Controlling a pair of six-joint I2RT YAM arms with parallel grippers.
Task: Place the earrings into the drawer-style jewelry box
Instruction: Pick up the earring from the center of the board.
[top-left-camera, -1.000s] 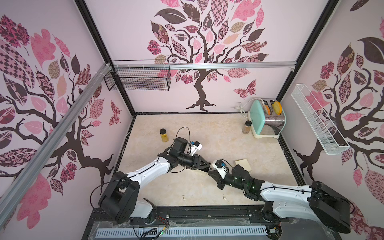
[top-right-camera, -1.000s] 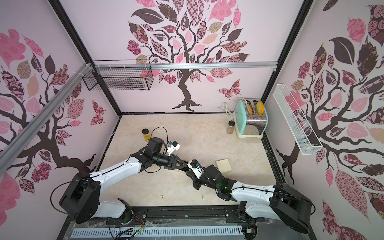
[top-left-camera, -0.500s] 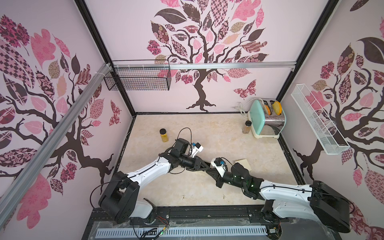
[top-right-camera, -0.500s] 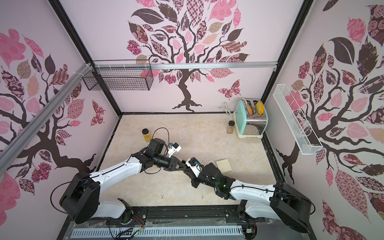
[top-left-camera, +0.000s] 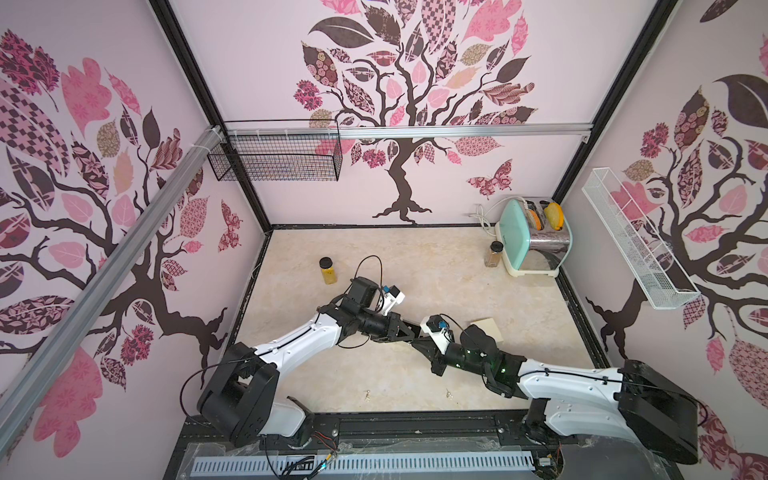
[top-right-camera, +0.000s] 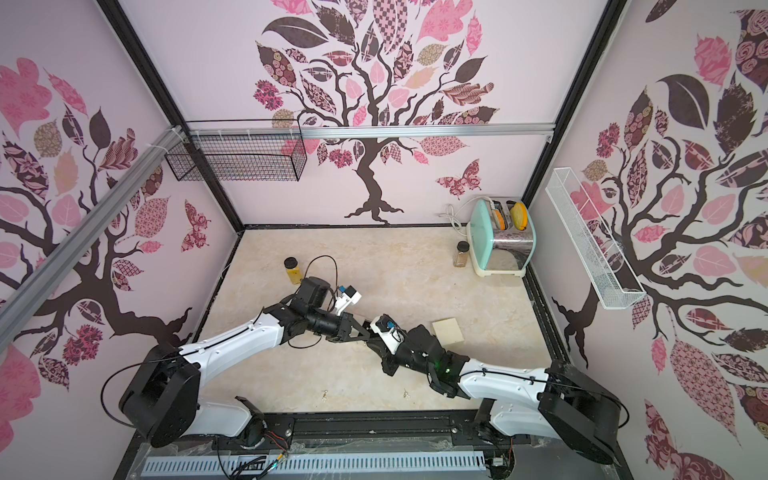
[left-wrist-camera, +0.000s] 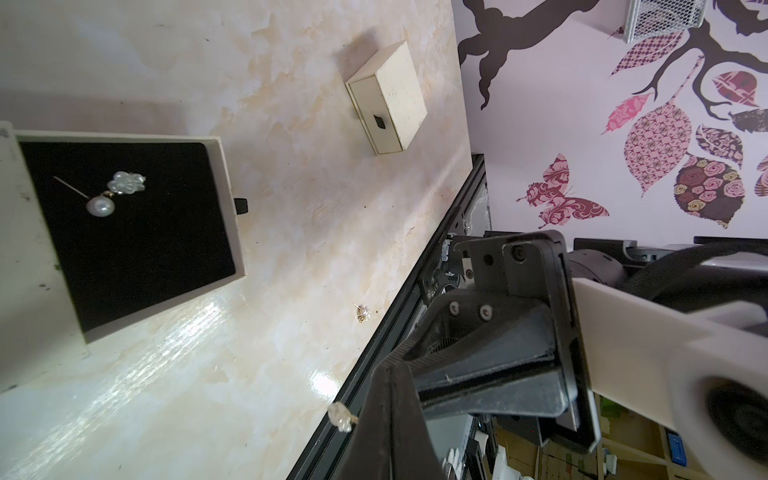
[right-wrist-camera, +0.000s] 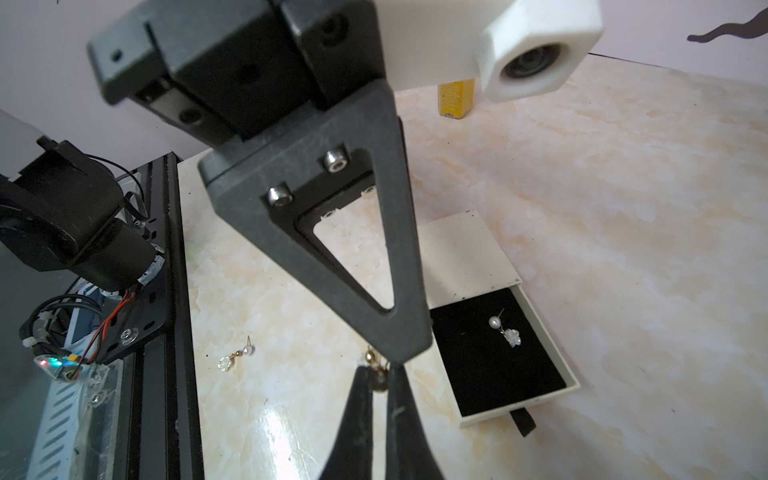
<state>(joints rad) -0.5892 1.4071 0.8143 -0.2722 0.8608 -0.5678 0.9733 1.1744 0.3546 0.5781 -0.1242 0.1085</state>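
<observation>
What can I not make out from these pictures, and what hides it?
- Open drawer box: the arms hide it in both top views.
- Held earring: it sits between the tips of the right gripper in the right wrist view; the crossed fingers hide whether the left gripper also pinches it.
- Two loose earrings: too small in both top views to show their shape.

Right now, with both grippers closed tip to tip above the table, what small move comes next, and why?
Probably open the right gripper a little. The left gripper looks shut on the same earring, so letting go would leave it with the left arm, and the open drawer is close by.
</observation>
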